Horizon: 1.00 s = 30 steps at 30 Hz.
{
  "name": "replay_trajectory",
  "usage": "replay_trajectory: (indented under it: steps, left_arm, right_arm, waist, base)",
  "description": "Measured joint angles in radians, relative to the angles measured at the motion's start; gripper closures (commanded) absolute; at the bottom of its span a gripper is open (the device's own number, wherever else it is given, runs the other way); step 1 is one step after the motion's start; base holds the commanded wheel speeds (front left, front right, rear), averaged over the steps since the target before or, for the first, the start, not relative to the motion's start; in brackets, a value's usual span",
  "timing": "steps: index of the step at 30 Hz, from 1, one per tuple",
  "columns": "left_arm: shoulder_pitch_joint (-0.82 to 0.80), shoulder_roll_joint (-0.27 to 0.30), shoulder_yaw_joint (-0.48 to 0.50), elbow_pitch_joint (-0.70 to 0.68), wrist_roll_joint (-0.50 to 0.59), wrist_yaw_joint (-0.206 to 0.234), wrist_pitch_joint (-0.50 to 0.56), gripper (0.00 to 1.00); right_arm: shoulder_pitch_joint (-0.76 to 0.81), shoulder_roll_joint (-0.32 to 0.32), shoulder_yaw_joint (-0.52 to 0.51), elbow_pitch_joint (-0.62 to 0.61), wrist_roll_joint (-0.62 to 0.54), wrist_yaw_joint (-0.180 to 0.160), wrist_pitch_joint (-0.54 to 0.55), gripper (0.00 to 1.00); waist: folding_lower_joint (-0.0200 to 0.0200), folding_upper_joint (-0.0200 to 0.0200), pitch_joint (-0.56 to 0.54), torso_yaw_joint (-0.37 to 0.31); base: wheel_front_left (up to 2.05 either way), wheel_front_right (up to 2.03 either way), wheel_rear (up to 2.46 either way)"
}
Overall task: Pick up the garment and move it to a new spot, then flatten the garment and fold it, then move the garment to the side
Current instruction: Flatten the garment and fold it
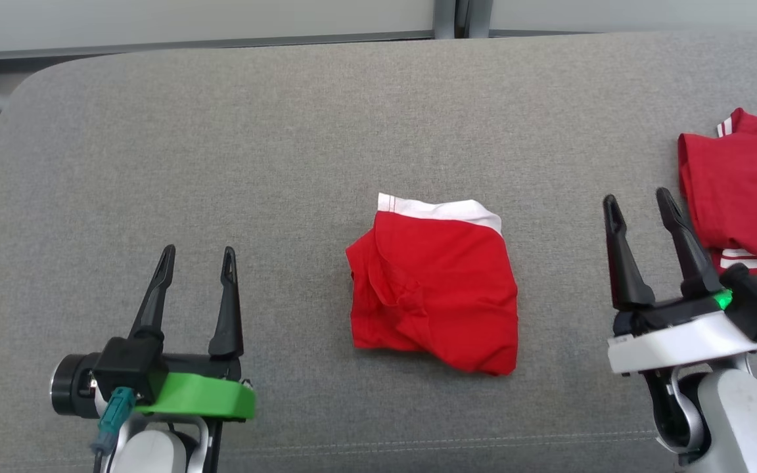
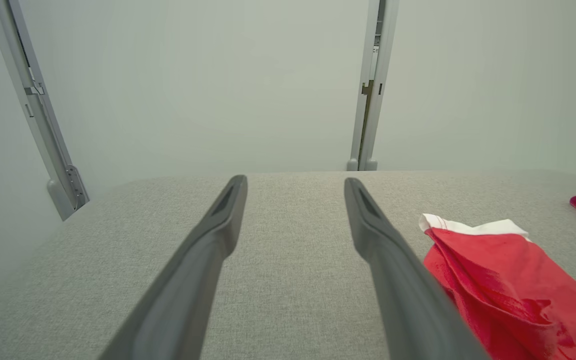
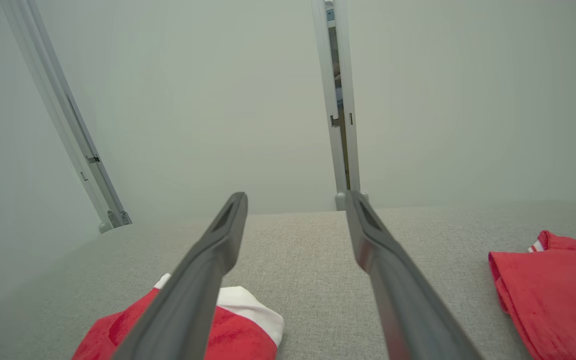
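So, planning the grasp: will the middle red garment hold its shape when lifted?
Probably not: the red garment lies in soft creases, so it likely flops. It looks thin, so probably light. On the textured grey surface, pushing may bunch it.

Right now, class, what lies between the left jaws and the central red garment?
Only bare grey fabric surface up to the red garment, per the head view.

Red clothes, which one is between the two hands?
The red garment with the wide white band, lying in the middle. The striped red garment sits outside, past the right hand.
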<state>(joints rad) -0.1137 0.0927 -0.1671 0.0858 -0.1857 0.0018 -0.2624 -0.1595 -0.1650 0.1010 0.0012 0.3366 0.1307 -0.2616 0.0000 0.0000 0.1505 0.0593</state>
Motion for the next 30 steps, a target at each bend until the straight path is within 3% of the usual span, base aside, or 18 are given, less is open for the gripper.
replay_trajectory:
  steps: [15,30]
  left_arm:
    - [0.109,0.022,0.034,0.003,-0.007,0.018,0.000,0.00]
    - [0.134,0.034,0.031,0.003,-0.016,0.029,0.002,0.00]
  right_arm:
    - [0.200,0.000,-0.056,0.000,-0.061,0.000,0.000,0.00]
    - [0.235,0.022,-0.054,0.006,-0.066,0.000,0.000,0.00]
  waist:
    - [0.0000,0.0000,-0.096,-0.039]
    - [0.0000,0.0000,-0.140,-0.054]
  base:
    - [0.00,0.00,0.00]
    - [0.00,0.00,0.00]
